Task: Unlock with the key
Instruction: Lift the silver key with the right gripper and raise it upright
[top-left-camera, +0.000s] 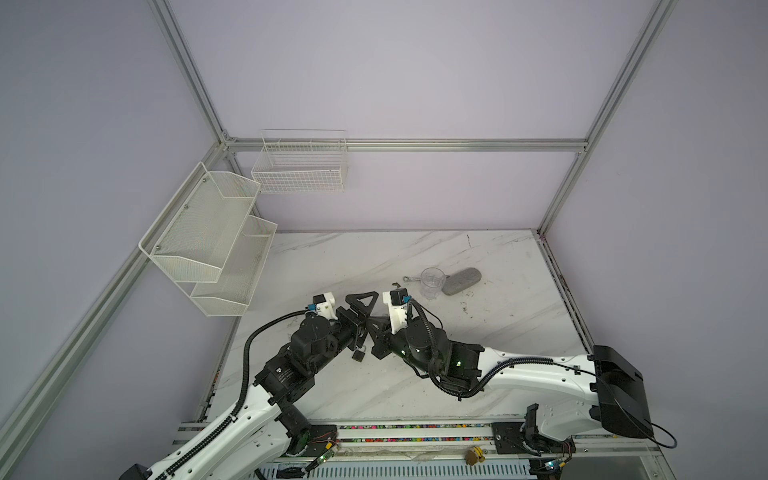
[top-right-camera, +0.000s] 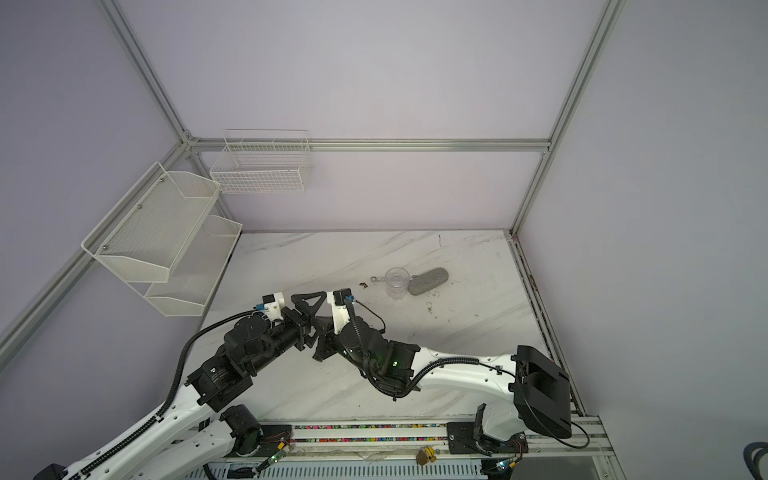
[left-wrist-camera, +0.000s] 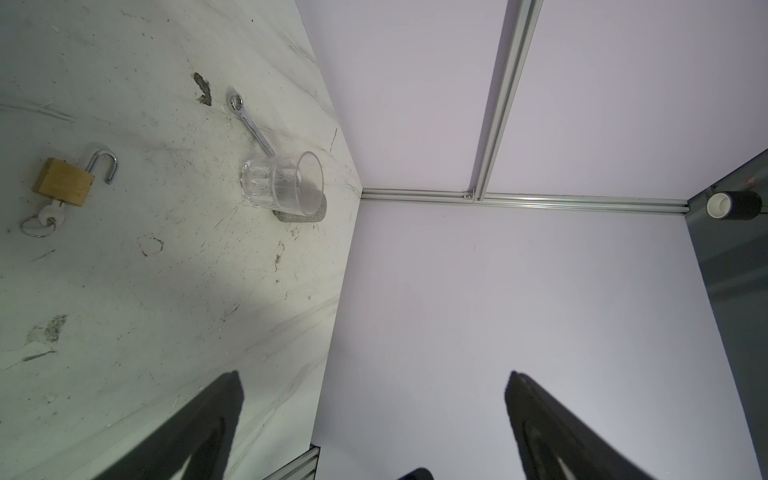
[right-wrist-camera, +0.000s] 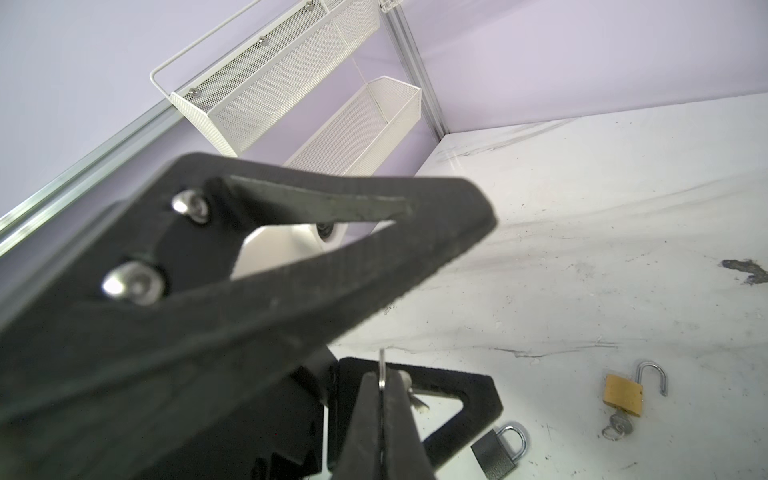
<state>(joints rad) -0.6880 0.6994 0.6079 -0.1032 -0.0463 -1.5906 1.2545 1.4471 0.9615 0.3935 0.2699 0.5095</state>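
A dark grey padlock (right-wrist-camera: 496, 453) with its shackle closed lies on the marble table (right-wrist-camera: 582, 208); in a top view the grey padlock (top-left-camera: 359, 353) sits just below the two grippers. My right gripper (right-wrist-camera: 382, 376) is shut on a thin silver key (right-wrist-camera: 382, 365), seen edge-on between its fingertips. My left gripper (left-wrist-camera: 374, 374) is open and empty, its black fingers (right-wrist-camera: 291, 270) spread on either side of the right gripper's tip. In both top views the left gripper (top-left-camera: 360, 316) and right gripper (top-left-camera: 376, 330) meet above the table's middle.
A brass padlock (right-wrist-camera: 622, 395) lies with its shackle open and a ringed key (right-wrist-camera: 619, 426) in it. Farther back stand a clear glass (top-left-camera: 432, 282), a wrench (top-left-camera: 411, 279) and a grey stone (top-left-camera: 462, 281). White mesh shelves (top-left-camera: 208, 237) hang on the left wall.
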